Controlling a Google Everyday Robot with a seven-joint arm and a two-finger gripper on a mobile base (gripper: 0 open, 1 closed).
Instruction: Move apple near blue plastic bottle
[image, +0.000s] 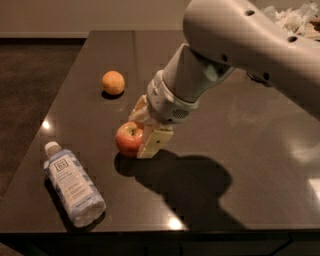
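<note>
Cream gripper grips red-yellow apple; bottle label blue-white.

"Could any writing be read?"
"None. The blue plastic bottle had a label with a dark mark, illegible. The gripper clasped the apple mid-table."
</note>
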